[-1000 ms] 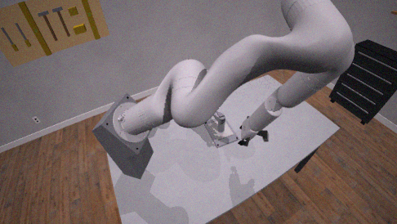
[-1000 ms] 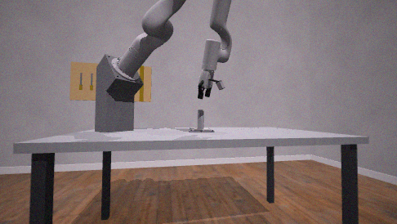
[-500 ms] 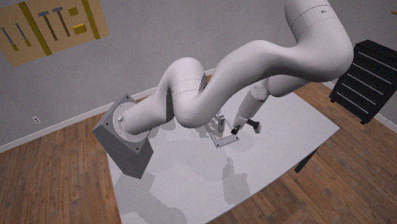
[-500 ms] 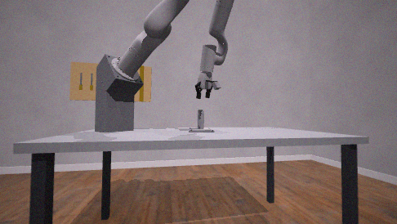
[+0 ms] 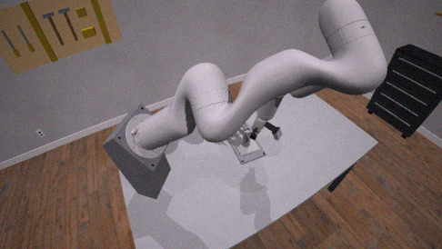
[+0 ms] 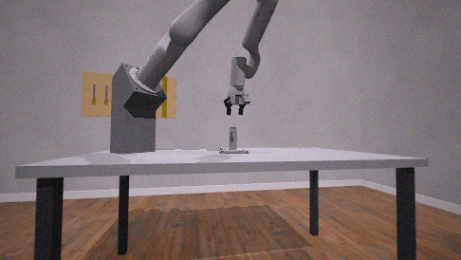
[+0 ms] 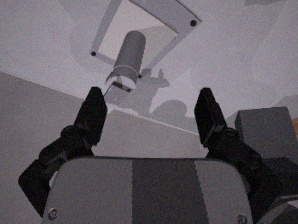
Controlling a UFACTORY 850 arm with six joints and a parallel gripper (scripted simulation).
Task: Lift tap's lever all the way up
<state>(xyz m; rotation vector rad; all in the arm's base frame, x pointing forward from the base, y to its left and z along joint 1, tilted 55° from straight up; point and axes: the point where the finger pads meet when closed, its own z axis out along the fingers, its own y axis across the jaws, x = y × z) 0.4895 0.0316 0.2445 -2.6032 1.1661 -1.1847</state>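
The tap [image 6: 232,138] [image 5: 246,137] stands upright on a flat grey base plate [image 6: 233,151] [image 5: 253,155] [image 7: 161,7] near the middle of the white table [image 6: 308,158] [image 5: 318,136]. In the wrist view its grey lever [image 7: 129,54] shows from above, ahead of the fingers and a little to the left. From the side it looks level. My gripper [image 6: 234,112] [image 5: 264,131] [image 7: 150,98] is open and empty. It points down at a slant and hangs a short way above the tap's top, not touching it.
The arm's grey pedestal [image 5: 136,159] [image 6: 130,130] stands at the table's back left corner, and the arm's thick links [image 5: 273,77] arch over the tap. A black drawer cabinet [image 5: 409,88] stands on the floor to the right. A tool board [image 5: 55,27] hangs on the wall.
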